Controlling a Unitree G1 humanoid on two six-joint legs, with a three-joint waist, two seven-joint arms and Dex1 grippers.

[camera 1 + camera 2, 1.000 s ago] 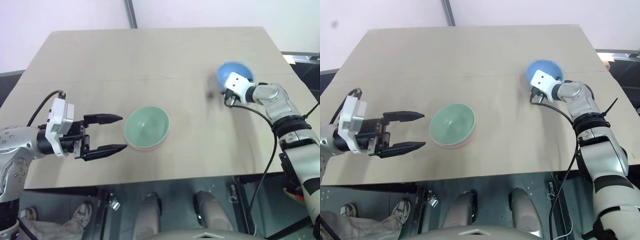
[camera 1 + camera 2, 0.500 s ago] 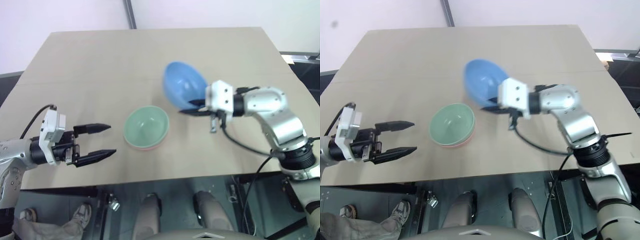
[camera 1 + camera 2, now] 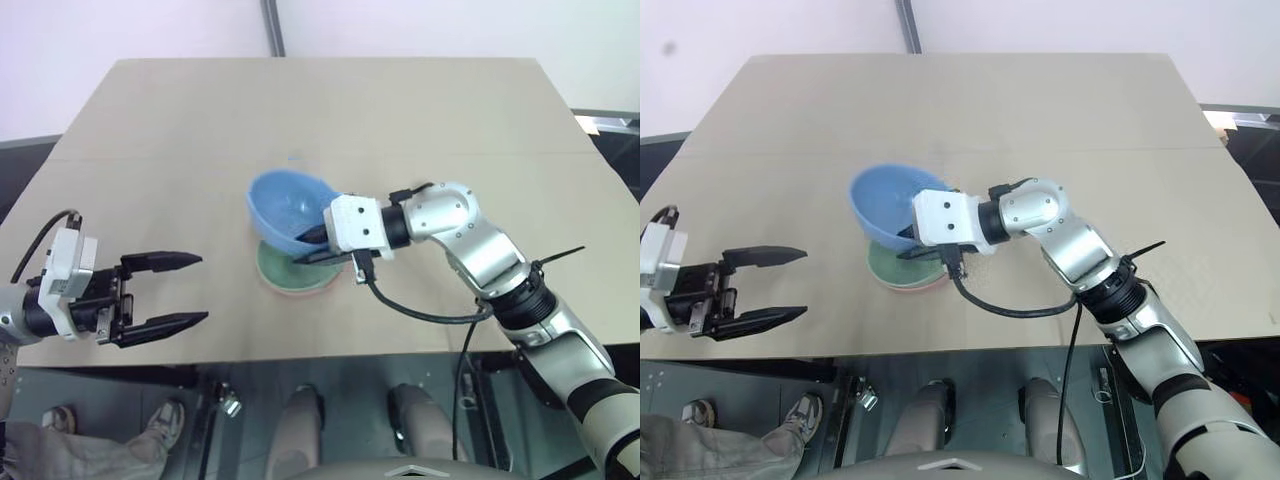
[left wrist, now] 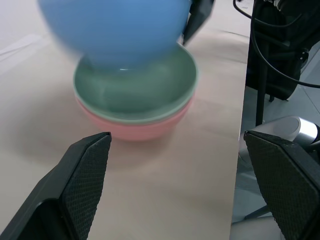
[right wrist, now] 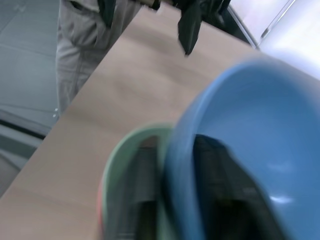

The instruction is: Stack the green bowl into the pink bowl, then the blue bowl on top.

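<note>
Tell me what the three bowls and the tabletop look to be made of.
Blue bowl, green bowl, pink bowl: likely plastic, smooth and plain, each one even colour with a soft sheen. Table: matte tan board, possibly wood laminate; faint grain, one seam across.

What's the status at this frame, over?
Left gripper open, empty, beside the stack. Right gripper straddles the blue bowl's rim, bowl tilted over the green bowl nested in the pink bowl. Nothing in the way.
</note>
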